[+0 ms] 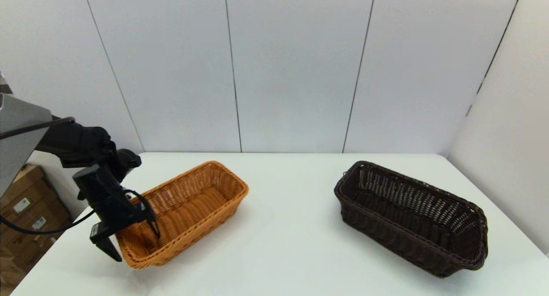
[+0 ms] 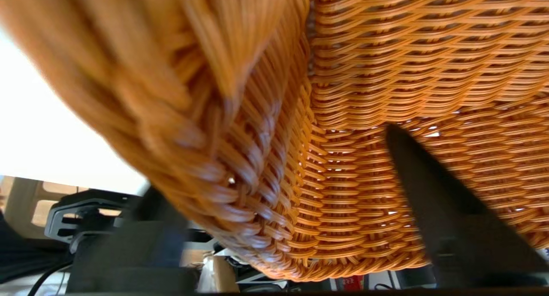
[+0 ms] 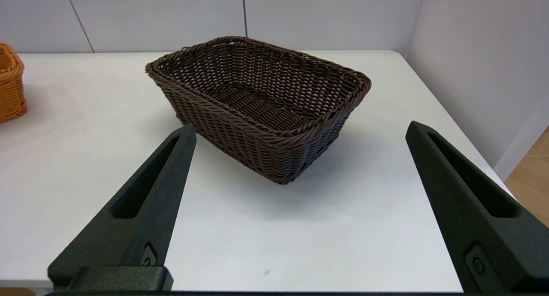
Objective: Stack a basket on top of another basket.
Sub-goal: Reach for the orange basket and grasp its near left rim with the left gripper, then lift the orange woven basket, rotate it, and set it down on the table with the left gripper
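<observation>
Two baskets on the white table (image 1: 291,244): one orange-tan basket (image 1: 188,210) at left, one dark brown basket (image 1: 411,216) at right, well apart, with bare tabletop between them. The brown one sits near the table's right edge; the tan one's near end lies close to the left edge. Left gripper (image 1: 131,238) straddles the tan basket's near end wall, one finger inside, one outside, closing but not yet gripping it. Right gripper (image 3: 300,131) spread wide, released, hovering on the near side of the dark basket, clear of it.
</observation>
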Controlling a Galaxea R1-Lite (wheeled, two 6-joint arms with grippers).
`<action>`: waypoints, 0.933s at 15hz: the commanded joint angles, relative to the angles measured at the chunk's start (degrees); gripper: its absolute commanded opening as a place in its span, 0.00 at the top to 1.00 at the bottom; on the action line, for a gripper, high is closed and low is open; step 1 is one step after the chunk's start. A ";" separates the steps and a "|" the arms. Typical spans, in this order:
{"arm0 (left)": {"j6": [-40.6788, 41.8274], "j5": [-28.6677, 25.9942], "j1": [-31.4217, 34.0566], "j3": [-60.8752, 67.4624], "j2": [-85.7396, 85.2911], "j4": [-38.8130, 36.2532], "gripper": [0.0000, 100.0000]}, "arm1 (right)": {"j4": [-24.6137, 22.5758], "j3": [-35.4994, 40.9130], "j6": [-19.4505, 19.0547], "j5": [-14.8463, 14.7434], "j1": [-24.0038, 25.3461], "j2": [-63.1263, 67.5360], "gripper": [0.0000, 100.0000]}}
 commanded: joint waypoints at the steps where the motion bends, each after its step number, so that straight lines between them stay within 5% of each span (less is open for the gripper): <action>1: 0.09 -0.62 0.11 1.55 -1.14 -1.01 1.00 | -0.01 0.02 0.00 0.00 0.04 0.07 0.00; 9: 3.26 -9.68 1.61 1.99 -6.41 -0.40 1.00 | -0.01 0.02 0.00 0.00 0.04 0.07 0.00; 14: 8.18 -13.11 2.31 -1.97 -17.04 6.55 1.00 | -0.01 0.02 0.00 0.00 0.04 -0.01 0.00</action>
